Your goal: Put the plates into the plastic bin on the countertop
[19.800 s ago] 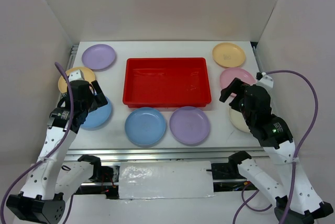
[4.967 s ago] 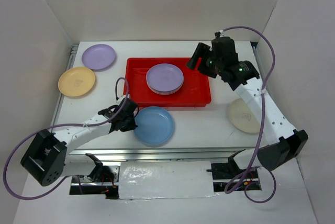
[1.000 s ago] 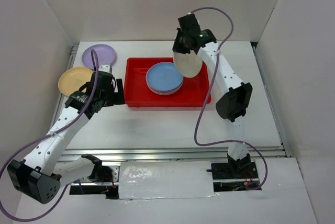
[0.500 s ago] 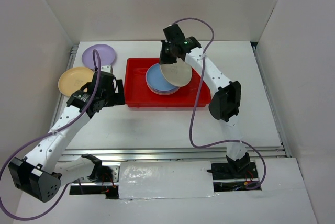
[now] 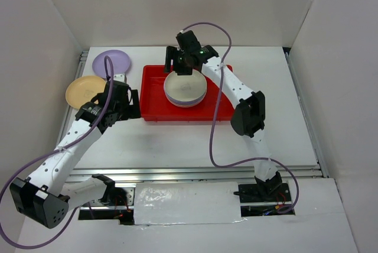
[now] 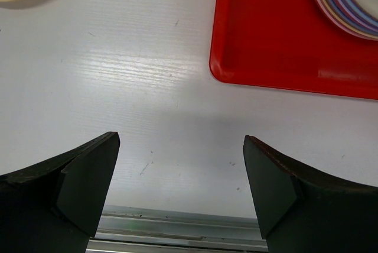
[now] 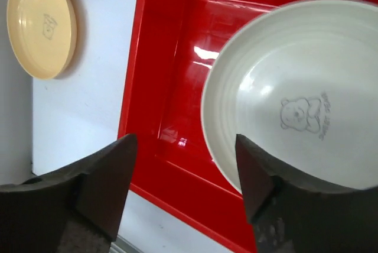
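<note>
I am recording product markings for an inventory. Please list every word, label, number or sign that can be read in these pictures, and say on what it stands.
On the cream plate: a bear drawing with a short line of lettering beside it, too blurred to read.
On the orange-yellow plate: a small printed emblem, too small to read.
On the red bin: no text visible.
Nothing in any view can be read as a word or number.
</note>
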`<control>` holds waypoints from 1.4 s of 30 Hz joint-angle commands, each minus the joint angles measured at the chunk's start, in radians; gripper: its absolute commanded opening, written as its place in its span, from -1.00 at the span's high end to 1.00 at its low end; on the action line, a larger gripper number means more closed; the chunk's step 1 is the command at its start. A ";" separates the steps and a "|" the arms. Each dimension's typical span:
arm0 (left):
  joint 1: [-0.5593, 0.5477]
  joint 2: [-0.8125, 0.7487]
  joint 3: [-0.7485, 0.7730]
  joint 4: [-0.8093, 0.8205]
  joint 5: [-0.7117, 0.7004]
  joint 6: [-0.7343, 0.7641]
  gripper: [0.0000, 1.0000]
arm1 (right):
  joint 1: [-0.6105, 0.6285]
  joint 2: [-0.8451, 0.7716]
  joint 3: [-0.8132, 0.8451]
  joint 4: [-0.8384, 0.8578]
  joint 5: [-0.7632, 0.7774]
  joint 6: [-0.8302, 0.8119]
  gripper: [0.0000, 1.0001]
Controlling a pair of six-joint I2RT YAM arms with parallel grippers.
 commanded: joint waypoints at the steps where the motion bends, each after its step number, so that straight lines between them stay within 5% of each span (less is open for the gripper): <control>1: 0.006 -0.006 -0.005 0.002 -0.031 -0.027 -0.99 | 0.020 -0.060 0.025 0.078 -0.010 -0.015 -0.52; 2: 0.005 -0.006 -0.005 0.000 -0.042 -0.036 -0.98 | 0.025 -0.073 0.047 0.076 -0.021 -0.016 -0.89; 3: 0.005 -0.009 -0.005 -0.003 -0.048 -0.041 -0.99 | 0.029 -0.093 0.060 0.073 -0.018 -0.021 -0.99; 9: 0.039 -0.031 0.007 -0.035 -0.113 -0.147 -0.99 | 0.042 -0.323 -0.016 0.050 0.043 -0.032 -1.00; 14: 0.315 0.016 -0.023 0.080 0.126 -0.255 -0.99 | 0.046 -0.725 -0.523 0.223 0.065 -0.064 -1.00; 17: 0.572 0.148 -0.034 0.141 0.280 -0.375 -0.99 | 0.051 -0.896 -0.769 0.344 -0.077 -0.102 -1.00; 20: 0.640 0.239 -0.022 0.213 0.234 -0.493 -0.99 | 0.059 -1.019 -0.936 0.415 -0.388 -0.179 -1.00; 23: 0.679 0.305 -0.009 0.256 0.142 -0.598 -0.99 | 0.074 -1.140 -1.134 0.542 -0.605 -0.170 -1.00; 27: 0.702 0.400 -0.008 0.388 0.079 -0.697 -0.99 | 0.108 -1.254 -1.339 0.597 -0.573 -0.150 -1.00; 33: 0.711 0.660 0.174 0.287 -0.025 -0.725 -0.99 | 0.129 -1.367 -1.554 0.720 -0.586 -0.055 -1.00; 42: 0.708 0.871 0.343 0.185 -0.099 -0.740 -0.96 | 0.131 -1.440 -1.665 0.737 -0.550 -0.030 -1.00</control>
